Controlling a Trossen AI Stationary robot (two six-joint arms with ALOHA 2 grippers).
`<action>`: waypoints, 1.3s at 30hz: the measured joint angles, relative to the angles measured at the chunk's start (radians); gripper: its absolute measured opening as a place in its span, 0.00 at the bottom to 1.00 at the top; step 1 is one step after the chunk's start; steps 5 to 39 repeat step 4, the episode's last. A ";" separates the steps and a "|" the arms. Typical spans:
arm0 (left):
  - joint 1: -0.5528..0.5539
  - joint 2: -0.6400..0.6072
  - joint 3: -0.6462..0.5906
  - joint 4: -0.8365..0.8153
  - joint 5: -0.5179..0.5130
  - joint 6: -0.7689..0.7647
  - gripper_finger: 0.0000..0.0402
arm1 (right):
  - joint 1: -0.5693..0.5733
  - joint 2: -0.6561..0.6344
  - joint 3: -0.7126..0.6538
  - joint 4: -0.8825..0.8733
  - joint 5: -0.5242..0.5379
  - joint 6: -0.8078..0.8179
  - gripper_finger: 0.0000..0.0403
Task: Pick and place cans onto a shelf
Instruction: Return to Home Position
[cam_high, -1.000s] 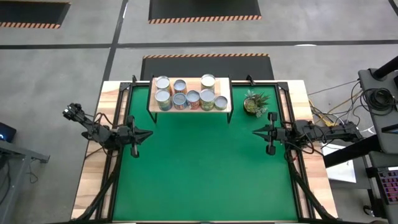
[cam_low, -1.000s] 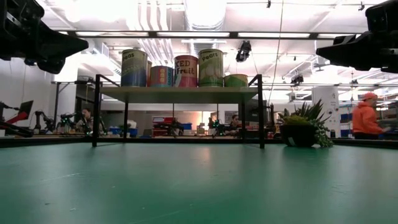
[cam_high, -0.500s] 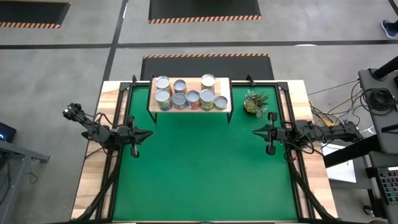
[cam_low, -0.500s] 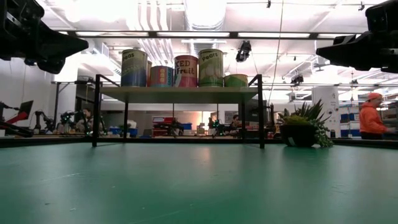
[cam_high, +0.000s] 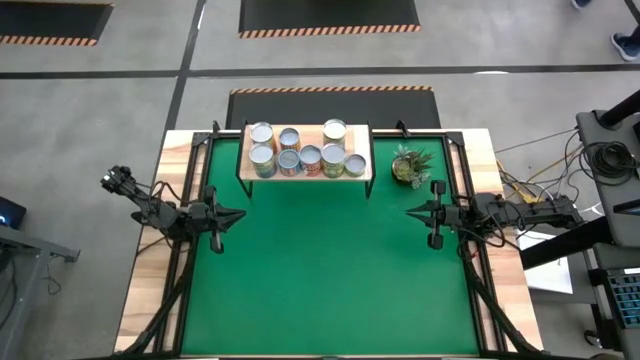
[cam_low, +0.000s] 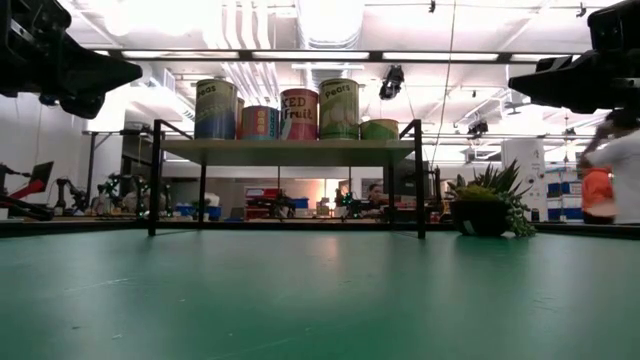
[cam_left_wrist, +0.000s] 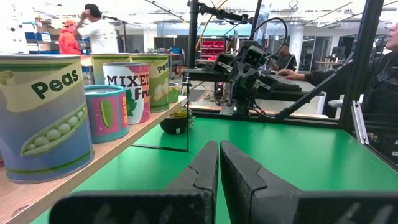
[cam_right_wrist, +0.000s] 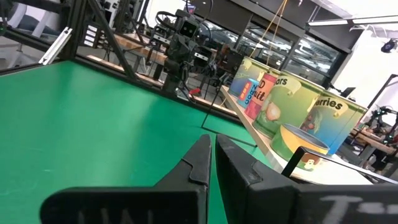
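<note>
Several cans (cam_high: 300, 153) with silver tops and coloured labels stand upright on the shelf (cam_high: 360, 176), a light-wood board on thin black legs at the table's far edge; the low view shows the cans (cam_low: 300, 112) on the shelf's board (cam_low: 285, 151). My left gripper (cam_high: 241, 213) hovers shut above the table's left side, fingers level. My right gripper (cam_high: 408, 211) hovers shut above the right side, pointing at the left one. In the wrist views my left gripper (cam_left_wrist: 219, 149) and my right gripper (cam_right_wrist: 211, 143) each show fingertips together, nothing between them.
A small potted green plant (cam_high: 410, 165) stands to the right of the shelf. The green table top (cam_high: 320, 280) stretches between the arms and toward the near edge. People show in the room beyond the table.
Neither arm nor any can has moved. A person in orange beyond the table's right side has shifted about in the low view.
</note>
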 joint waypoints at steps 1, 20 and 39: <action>0.000 0.000 0.000 0.000 0.000 0.000 0.00 | 0.000 0.000 0.000 0.000 0.000 0.000 0.03; 0.000 0.000 0.000 0.000 0.000 0.000 0.00 | 0.000 0.000 0.000 0.000 0.000 0.000 0.03; 0.000 0.000 0.000 0.000 0.000 0.000 0.00 | 0.000 0.000 0.000 0.000 0.000 0.000 0.03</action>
